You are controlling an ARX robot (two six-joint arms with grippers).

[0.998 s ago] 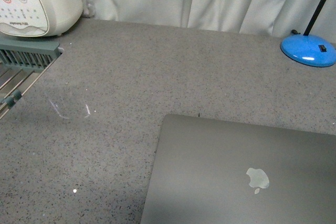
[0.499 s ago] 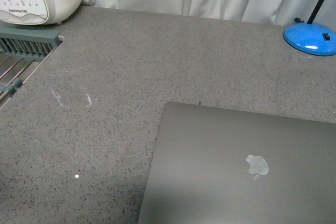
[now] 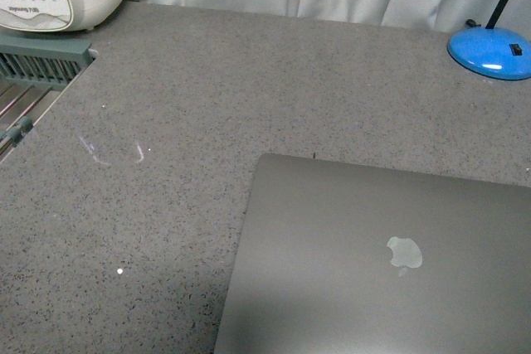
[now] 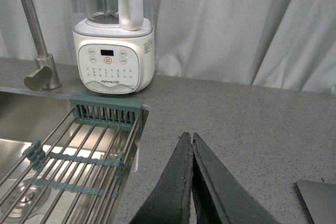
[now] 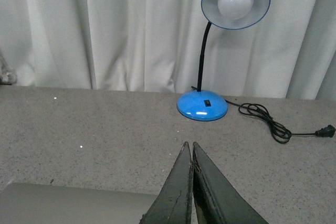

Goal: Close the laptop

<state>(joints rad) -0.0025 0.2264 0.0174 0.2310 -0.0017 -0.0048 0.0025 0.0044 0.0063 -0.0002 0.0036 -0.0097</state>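
The grey laptop [image 3: 382, 259] lies shut and flat on the speckled counter at the front right, lid up with its silver apple logo [image 3: 404, 252] showing. A corner of it shows in the left wrist view [image 4: 318, 199] and its far edge in the right wrist view [image 5: 73, 203]. My left gripper [image 4: 189, 139] is shut and empty above the counter, with the laptop off to one side. My right gripper [image 5: 188, 146] is shut and empty above the laptop's far edge. Neither arm shows in the front view.
A white blender base [image 4: 114, 61] stands at the back left beside a sink [image 4: 31, 124] with a wire rack [image 4: 79, 166] and a tap [image 4: 32, 30]. A blue desk lamp [image 5: 210, 103] with a black cord [image 5: 273, 121] stands at the back right. White curtains hang behind.
The front view has shifted a little: the blender, lamp and laptop sit slightly higher in the picture than before. The laptop stays shut and flat.
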